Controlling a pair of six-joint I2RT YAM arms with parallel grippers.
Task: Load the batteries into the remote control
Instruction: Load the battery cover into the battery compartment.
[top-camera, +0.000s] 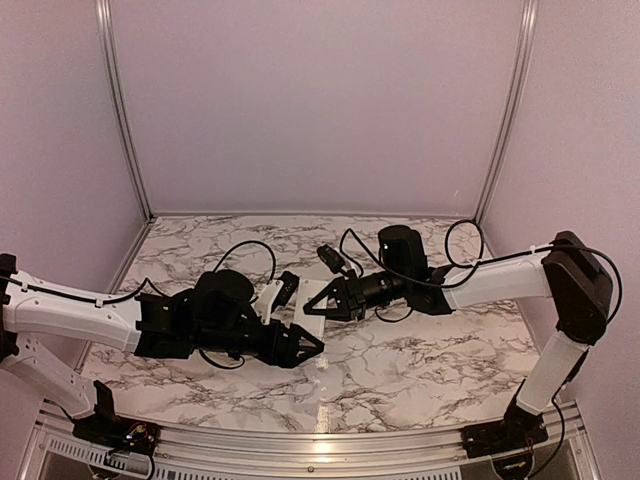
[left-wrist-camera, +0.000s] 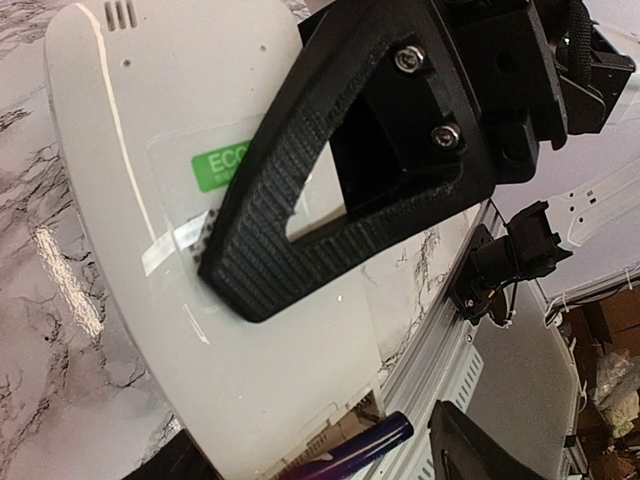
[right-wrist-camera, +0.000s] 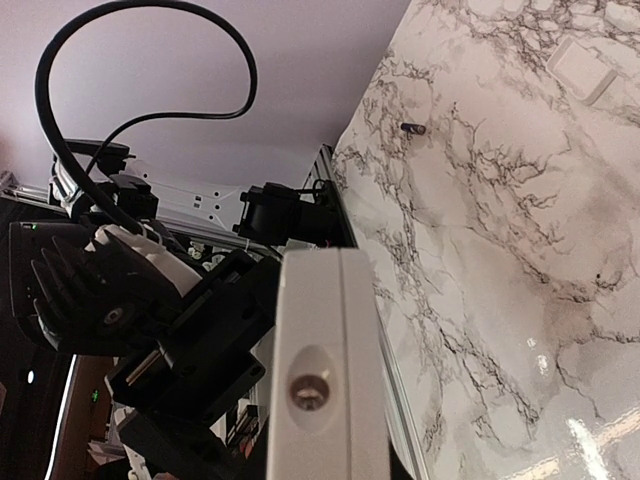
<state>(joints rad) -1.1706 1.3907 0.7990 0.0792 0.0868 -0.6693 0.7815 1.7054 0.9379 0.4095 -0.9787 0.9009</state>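
The right gripper (top-camera: 318, 303) grips the remote control (left-wrist-camera: 120, 200)

Marble-look counter (top-camera: 420, 350) here, white with grey-black veins all over, glossy, light glaring off it towards the front. Out on the open surface there's one battery (right-wrist-camera: 413, 129) lying flat, tiny and dark, all on its own. Well apart from it, a small white tile (right-wrist-camera: 580, 68), a flat rectangle with rounded corners, rests on the stone too. From above, a little patch of glare shows near the middle, towards the front. A metal rail (top-camera: 330, 445) runs along the near edge.
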